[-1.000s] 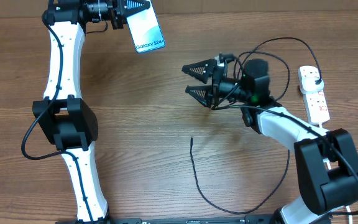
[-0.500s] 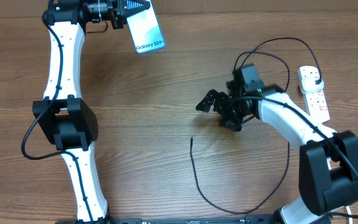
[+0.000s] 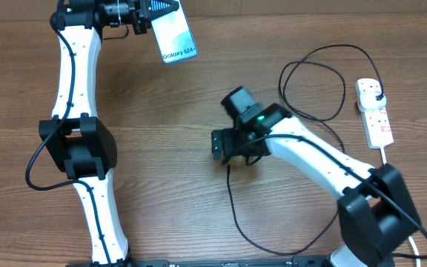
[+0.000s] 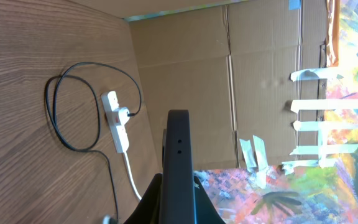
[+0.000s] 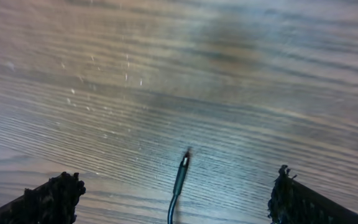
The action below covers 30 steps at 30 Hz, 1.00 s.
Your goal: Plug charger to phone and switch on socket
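While right gripper [image 5: 176, 186] gapes, charger [image 5: 181, 164] lies between

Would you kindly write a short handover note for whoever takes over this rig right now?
Left tool: shut on the phone, gripping one short end near the table's far edge, screen up.
Right tool: open and empty, pointing down over the charger plug tip, which lies on the table.
Plug head sits in the socket on the right.
Done: phone grasped, charger plugged into socket.
Left: grasp the tip, insert it into the phone, switch the socket on. The switch state is unreadable here.
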### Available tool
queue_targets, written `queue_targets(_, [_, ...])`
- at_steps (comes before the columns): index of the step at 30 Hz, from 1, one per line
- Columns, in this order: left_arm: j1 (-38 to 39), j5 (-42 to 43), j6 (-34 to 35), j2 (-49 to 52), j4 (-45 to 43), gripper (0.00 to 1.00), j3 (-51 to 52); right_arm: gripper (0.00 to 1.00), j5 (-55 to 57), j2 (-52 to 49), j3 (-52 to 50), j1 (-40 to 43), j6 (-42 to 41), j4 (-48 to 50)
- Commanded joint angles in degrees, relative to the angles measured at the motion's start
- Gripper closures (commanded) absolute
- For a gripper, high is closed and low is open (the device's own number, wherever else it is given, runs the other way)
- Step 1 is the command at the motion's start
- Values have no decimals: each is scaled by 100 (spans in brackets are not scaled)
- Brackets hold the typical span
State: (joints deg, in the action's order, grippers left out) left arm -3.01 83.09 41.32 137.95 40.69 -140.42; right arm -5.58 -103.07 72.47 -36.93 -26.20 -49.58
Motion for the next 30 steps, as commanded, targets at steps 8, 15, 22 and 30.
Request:
queue_targets(8, [70, 94, -175, 37, -22, 96, -142, 0, 424, -492, -138, -282, -855, -116])
queue_targets(15, [105, 52, -278, 37, -24, 96, -142, 1, 326, -772, -389, -363, -960, 103])
queue_targets(22, [111, 48, -284, 37, -24, 96, -142, 17, 251, -776, -389, -544, -960, 118])
queue_targets(30, [111, 50, -284, 37, -24, 96, -142, 22, 284, -822, -389, -1019, -986, 120])
